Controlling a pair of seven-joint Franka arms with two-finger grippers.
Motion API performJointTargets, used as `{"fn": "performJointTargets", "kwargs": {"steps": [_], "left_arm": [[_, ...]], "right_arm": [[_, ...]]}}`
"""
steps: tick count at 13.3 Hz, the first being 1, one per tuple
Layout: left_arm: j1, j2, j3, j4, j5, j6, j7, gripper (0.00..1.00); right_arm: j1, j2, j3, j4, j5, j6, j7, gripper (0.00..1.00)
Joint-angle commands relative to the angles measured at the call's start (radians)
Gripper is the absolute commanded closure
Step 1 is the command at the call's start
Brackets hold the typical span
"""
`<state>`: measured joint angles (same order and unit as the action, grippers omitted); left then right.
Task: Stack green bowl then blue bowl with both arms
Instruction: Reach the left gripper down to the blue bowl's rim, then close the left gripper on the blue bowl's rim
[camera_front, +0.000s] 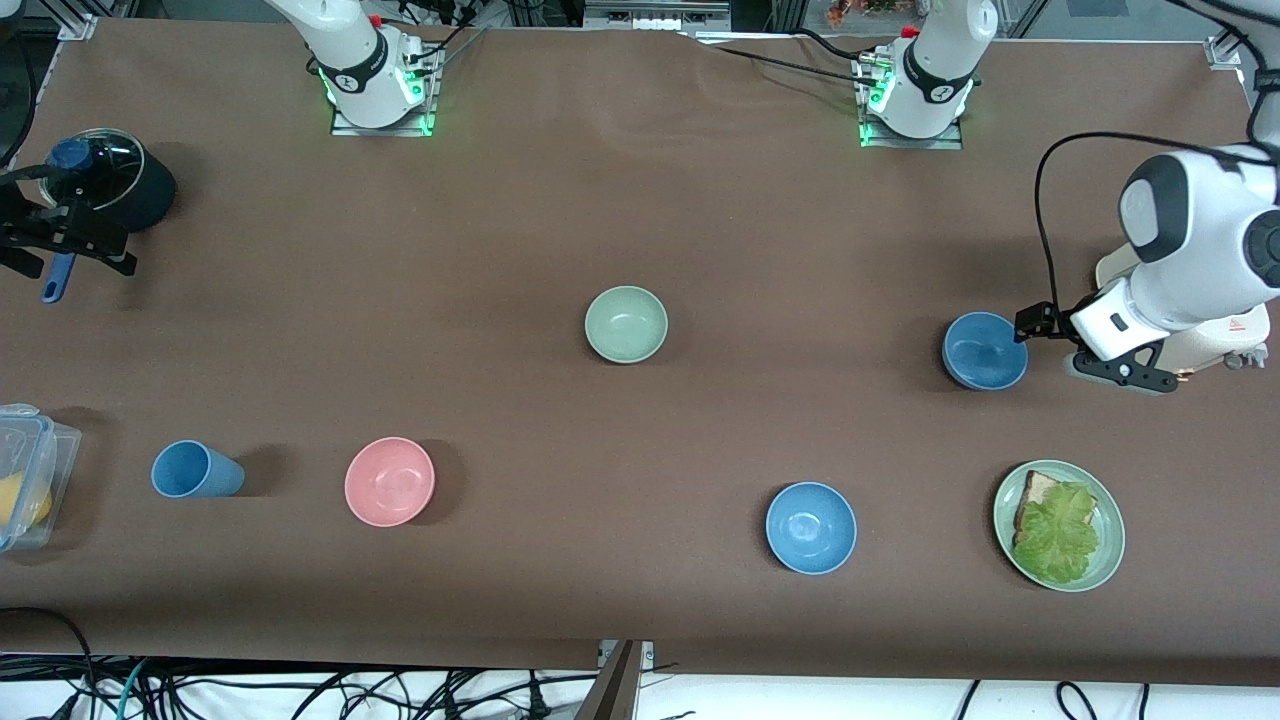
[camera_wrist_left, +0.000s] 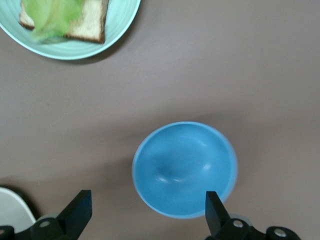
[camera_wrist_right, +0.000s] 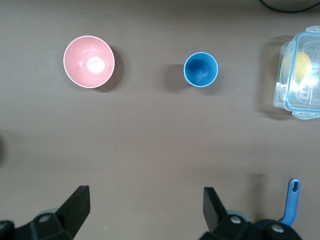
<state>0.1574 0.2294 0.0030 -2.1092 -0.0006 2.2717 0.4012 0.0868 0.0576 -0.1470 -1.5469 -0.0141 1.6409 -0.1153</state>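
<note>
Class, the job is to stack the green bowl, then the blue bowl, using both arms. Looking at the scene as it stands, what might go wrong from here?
1. Two similar blue bowls: the left tool, open, hangs beside the blue bowl; a brighter blue bowl sits nearer the front camera, so a mix-up is possible.
2. The plate with bread lies close by and might get bumped.
3. The right tool, open, hangs by the black pot, away from the green bowl.

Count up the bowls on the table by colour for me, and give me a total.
Green bowl: 1
Pink bowl: 1
Blue bowls: 2, one beside the left gripper, one nearer the front camera
Total: 4 bowls
</note>
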Motion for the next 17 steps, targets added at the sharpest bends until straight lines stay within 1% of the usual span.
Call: {"fn": "performJointTargets", "kwargs": {"steps": [1,4,5,6,8,10,12,14,15,17], "left_arm": [[0.033,0.071,-0.008,-0.024,0.008,0.127,0.059,0.0],[0.042,0.109,-0.008,-0.113,0.008,0.322,0.062,0.0],[0.045,0.122,-0.008,-0.123,0.008,0.35,0.062,0.01],[0.045,0.125,-0.008,-0.123,0.008,0.351,0.064,0.09],[0.045,0.116,-0.008,-0.121,0.01,0.35,0.085,0.44],[0.054,0.119,-0.008,-0.123,0.008,0.347,0.087,0.66],[0.057,0.123,-0.009,-0.126,0.008,0.341,0.087,0.68],[0.057,0.125,-0.008,-0.126,0.008,0.338,0.09,0.93],[0.057,0.125,-0.009,-0.126,0.008,0.332,0.088,0.99],[0.056,0.12,-0.011,-0.123,0.008,0.31,0.079,1.0]], "right_arm": [[-0.012,-0.005,0.01,0.004,-0.003,-0.013,-0.009,0.0],[-0.015,-0.005,0.009,0.004,-0.003,-0.013,-0.011,0.0],[-0.015,-0.005,0.009,0.004,-0.003,-0.013,-0.011,0.0],[-0.015,-0.005,0.009,0.004,-0.003,-0.013,-0.011,0.0],[-0.015,-0.004,0.007,0.004,-0.003,-0.013,-0.011,0.0],[-0.015,-0.005,0.007,0.004,-0.001,-0.015,-0.012,0.0],[-0.015,-0.004,0.007,0.004,-0.003,-0.013,-0.012,0.0],[-0.016,-0.004,0.007,0.004,-0.001,-0.015,-0.012,0.0],[-0.016,-0.004,0.007,0.002,-0.001,-0.015,-0.012,0.0],[-0.016,-0.004,0.007,0.004,-0.001,-0.013,-0.012,0.0]]}}
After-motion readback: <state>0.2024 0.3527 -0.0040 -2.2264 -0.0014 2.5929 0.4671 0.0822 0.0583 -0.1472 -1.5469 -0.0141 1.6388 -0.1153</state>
